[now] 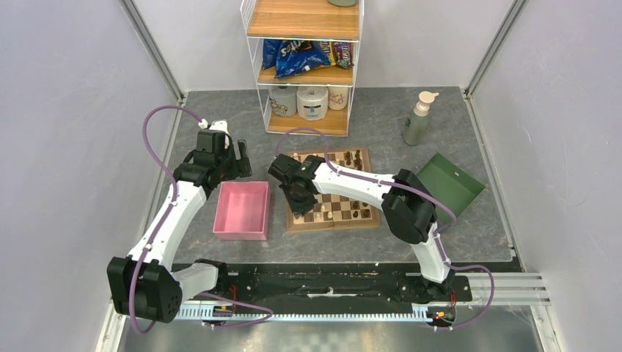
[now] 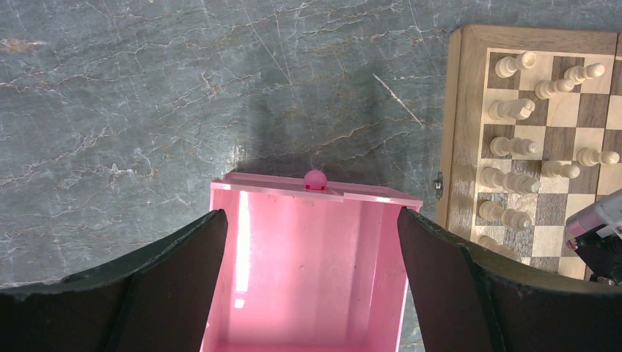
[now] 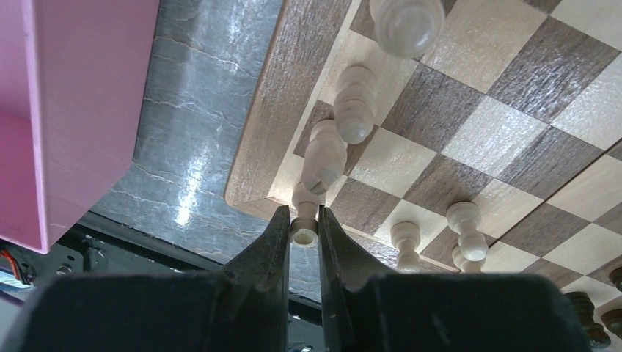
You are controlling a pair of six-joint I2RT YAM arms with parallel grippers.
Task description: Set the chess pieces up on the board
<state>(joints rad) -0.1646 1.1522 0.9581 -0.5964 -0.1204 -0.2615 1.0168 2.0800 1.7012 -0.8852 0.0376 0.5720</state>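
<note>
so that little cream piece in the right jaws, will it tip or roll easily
Probably tips easily: the cream piece looks slim and stands right by the edge of the board. Being turned and round, it would likely roll if it fell. Its smooth finish may slip, since the jaws pinch only a small part.

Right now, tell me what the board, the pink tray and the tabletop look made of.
Board: wood, visible grain, satin sheen. Pink tray: likely plastic, smooth, glossy, light glowing through its walls. Tabletop: grey, pale veins like slate; stone or a printed sheet, cannot tell.
</note>
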